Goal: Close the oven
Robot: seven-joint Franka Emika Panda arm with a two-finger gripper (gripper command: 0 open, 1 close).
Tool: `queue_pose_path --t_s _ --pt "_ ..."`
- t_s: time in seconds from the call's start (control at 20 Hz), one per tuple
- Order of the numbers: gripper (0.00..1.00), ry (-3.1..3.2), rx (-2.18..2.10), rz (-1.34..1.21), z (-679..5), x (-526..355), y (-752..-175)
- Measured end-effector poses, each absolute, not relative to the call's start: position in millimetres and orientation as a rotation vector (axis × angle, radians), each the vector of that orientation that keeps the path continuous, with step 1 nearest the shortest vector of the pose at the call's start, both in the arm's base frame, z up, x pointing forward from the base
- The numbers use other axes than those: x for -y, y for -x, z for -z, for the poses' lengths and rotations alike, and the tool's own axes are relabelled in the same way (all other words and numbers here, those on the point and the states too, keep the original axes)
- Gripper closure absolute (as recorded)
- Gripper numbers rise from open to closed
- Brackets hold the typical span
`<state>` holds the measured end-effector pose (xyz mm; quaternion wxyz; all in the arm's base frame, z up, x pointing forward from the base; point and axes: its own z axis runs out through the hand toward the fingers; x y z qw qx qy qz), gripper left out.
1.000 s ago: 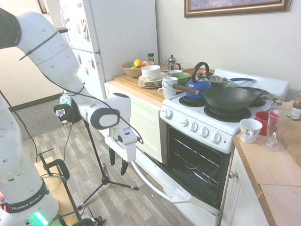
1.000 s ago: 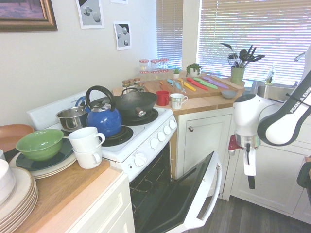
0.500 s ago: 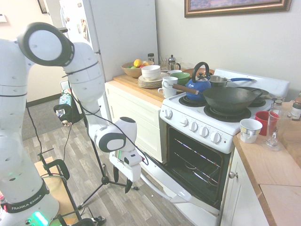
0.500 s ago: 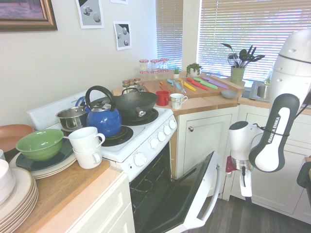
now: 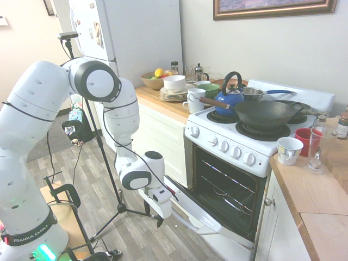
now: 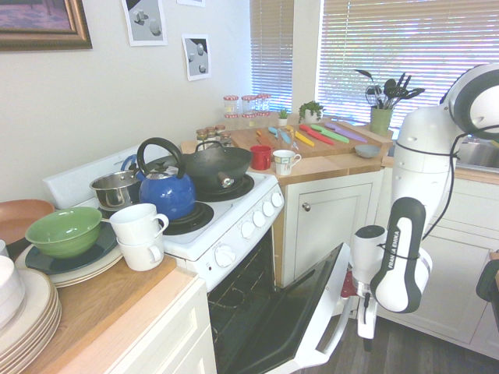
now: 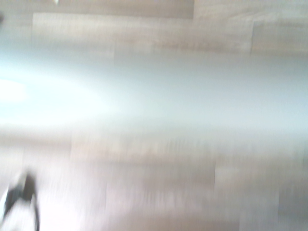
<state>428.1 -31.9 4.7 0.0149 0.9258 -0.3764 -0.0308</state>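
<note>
The white oven (image 5: 234, 149) stands with its drop-down door (image 5: 209, 218) hanging open, so the dark interior and wire racks (image 5: 225, 187) show. The door's white bar handle (image 5: 182, 217) points out into the room. My gripper (image 5: 154, 213) hangs low at the outer side of that handle, fingers pointing down and apart with nothing between them. From the other side, the gripper (image 6: 365, 333) is right next to the handle (image 6: 344, 300) of the door (image 6: 300, 308); I cannot tell whether they touch. In the wrist view a blurred pale bar (image 7: 192, 91) runs across wooden floorboards.
A wok (image 5: 265, 113), a blue kettle (image 5: 229, 98) and a small pot (image 5: 252, 93) sit on the burners. White cabinets (image 6: 331, 218) flank the range, and the fridge (image 5: 136, 38) is beyond the counter. Wood floor (image 5: 109, 179) lies in front of the door.
The arm has folded down and swung in towards the oven; my gripper dropped from above the handle's end to low beside the handle. The door stays open at the same angle.
</note>
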Motion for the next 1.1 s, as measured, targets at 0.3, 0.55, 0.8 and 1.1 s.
queue_pose_path --t_s 0.3,0.55,0.8,1.1 --pt "0.0 -2.919 1.242 -0.122 -4 23 -488" --pt "0.0 -2.98 1.242 -0.297 -52 1 -541" --pt "0.0 -3.026 1.206 -0.375 -95 -33 -579" --pt "0.0 -2.968 1.202 -0.226 -177 -15 -590"
